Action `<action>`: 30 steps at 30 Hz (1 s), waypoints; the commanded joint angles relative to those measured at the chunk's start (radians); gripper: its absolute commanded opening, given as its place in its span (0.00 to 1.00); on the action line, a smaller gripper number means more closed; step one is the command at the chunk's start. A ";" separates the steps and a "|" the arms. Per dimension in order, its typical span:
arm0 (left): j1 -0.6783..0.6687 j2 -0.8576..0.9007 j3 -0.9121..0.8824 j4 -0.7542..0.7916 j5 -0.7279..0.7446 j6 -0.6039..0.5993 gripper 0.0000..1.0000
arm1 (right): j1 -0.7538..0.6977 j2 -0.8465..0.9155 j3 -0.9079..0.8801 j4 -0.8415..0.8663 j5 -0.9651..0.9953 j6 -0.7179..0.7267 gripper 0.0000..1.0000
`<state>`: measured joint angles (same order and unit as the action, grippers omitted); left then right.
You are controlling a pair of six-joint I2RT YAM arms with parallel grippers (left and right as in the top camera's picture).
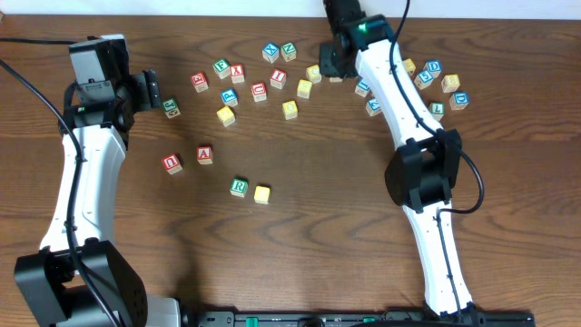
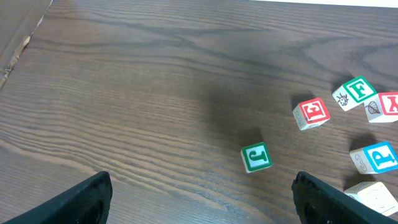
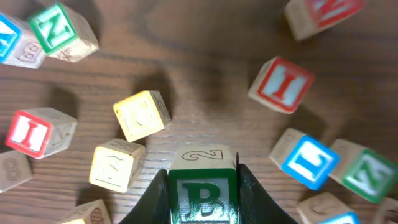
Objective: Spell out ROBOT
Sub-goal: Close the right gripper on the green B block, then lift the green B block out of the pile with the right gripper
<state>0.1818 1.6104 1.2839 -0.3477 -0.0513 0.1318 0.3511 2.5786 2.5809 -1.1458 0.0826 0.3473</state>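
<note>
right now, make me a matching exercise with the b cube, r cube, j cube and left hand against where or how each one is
1 B cube
2 R cube
3 J cube
4 left hand

a open, empty
b beside a yellow cube
c gripped in the right hand
d apart from the other cubes, ahead of the left hand

Pairs: 1-c, 2-b, 3-d, 4-a

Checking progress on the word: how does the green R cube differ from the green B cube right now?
The R cube rests untouched on the table; the B cube is clamped in the right claw. The R cube stands beside a yellow cube in open space; the B cube is amid scattered cubes at the far side. Both are wooden cubes with a green-framed letter.
</note>
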 commanded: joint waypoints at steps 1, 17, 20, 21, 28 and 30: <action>0.005 0.011 -0.005 0.002 0.006 0.006 0.91 | 0.019 0.000 0.063 -0.031 0.050 -0.028 0.18; 0.005 0.011 -0.005 0.001 0.006 0.006 0.91 | 0.173 -0.004 0.180 -0.121 0.172 -0.027 0.09; 0.005 0.011 -0.005 0.001 0.006 0.006 0.91 | 0.201 -0.017 0.206 -0.130 0.214 -0.027 0.10; 0.005 0.011 -0.005 0.001 0.006 0.006 0.91 | 0.205 -0.021 0.210 -0.130 0.214 -0.029 0.10; 0.005 0.011 -0.005 0.000 0.006 0.006 0.91 | 0.214 -0.064 0.222 -0.142 0.216 -0.076 0.09; 0.005 0.011 -0.005 -0.003 0.006 0.006 0.91 | 0.212 -0.067 0.222 -0.151 0.228 -0.076 0.09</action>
<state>0.1818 1.6104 1.2839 -0.3485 -0.0513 0.1318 0.5674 2.5664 2.7800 -1.2888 0.2703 0.2970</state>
